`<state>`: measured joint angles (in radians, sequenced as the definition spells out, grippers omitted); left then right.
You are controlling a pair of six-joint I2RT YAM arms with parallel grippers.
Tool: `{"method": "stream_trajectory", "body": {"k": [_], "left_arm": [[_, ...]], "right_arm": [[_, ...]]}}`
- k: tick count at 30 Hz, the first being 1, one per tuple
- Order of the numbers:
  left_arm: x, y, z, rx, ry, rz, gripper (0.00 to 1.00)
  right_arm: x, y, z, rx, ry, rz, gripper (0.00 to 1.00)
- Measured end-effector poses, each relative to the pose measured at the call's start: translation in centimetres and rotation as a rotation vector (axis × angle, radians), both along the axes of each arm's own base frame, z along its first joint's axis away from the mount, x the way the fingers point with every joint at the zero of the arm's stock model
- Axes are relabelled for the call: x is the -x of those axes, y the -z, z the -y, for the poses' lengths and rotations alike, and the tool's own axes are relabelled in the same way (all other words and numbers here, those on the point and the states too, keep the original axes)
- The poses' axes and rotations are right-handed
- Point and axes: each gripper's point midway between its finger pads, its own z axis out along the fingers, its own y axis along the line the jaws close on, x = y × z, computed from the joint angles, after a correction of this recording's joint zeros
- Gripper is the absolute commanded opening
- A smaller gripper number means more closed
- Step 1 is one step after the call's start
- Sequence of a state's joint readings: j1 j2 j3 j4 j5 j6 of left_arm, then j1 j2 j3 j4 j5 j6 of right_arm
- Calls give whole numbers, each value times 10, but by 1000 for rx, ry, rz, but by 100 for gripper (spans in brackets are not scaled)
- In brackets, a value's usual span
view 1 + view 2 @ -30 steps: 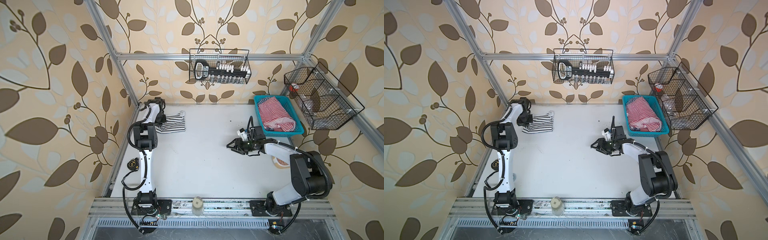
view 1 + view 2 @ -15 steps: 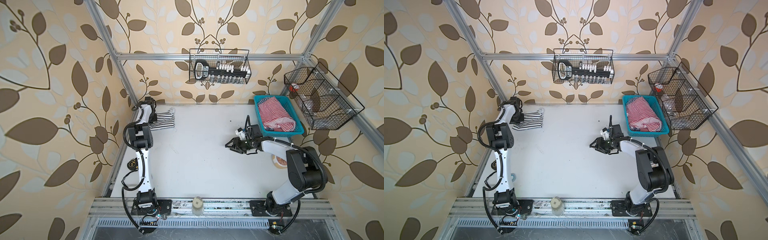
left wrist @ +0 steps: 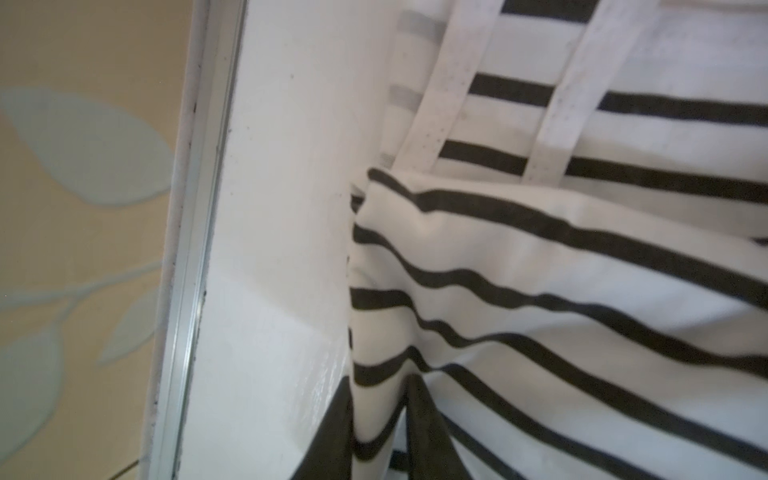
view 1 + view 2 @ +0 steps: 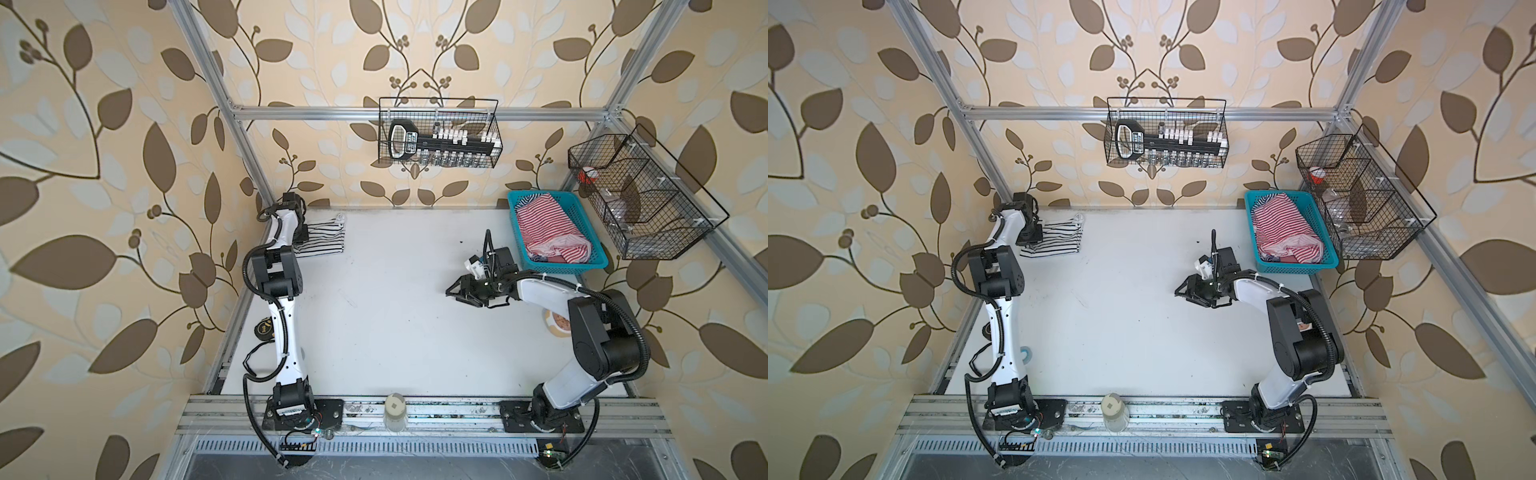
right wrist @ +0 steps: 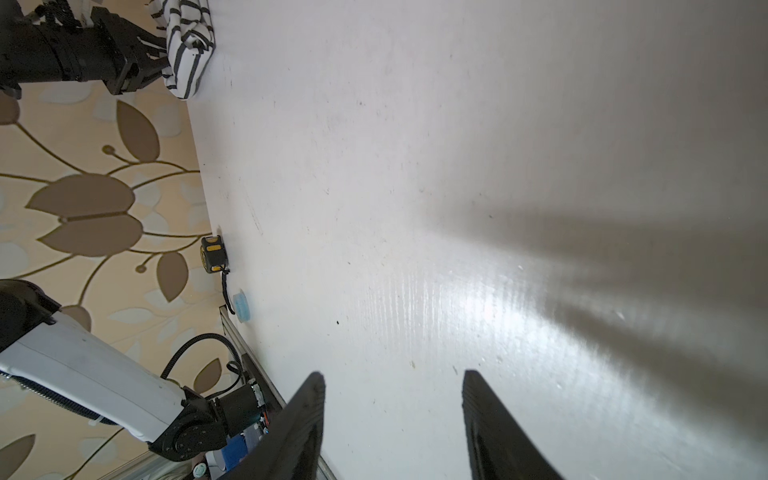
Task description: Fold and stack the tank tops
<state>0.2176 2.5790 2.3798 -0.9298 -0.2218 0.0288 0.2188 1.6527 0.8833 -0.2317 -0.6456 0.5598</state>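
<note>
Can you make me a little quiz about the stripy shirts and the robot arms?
1. True or false: the red-striped tank top lies in the blue basket.
2. Where on the table does the black-striped tank top lie? A) far left corner B) middle C) near right corner
3. Fill in: the right gripper has its jaws ___, with nothing between them.

Key: 1 true; 2 A; 3 open.

A white, black-striped tank top (image 4: 322, 239), a white, red-striped tank top (image 4: 544, 226), a turquoise basket (image 4: 582, 216).
</note>
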Motion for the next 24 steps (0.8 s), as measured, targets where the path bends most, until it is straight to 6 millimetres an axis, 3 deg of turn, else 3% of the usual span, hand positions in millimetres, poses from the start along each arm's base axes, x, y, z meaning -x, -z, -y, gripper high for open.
{"method": "stream_trajectory", "body": {"k": [19,24], "left_arm": [[-6,-10,-10,-27,-30,38,57],[-5,-36,-10,-25,-60,81,57]], "right_arm": [[3,1,-1,14,-3,-6,54],[1,-13,5,18,13,18,54]]}}
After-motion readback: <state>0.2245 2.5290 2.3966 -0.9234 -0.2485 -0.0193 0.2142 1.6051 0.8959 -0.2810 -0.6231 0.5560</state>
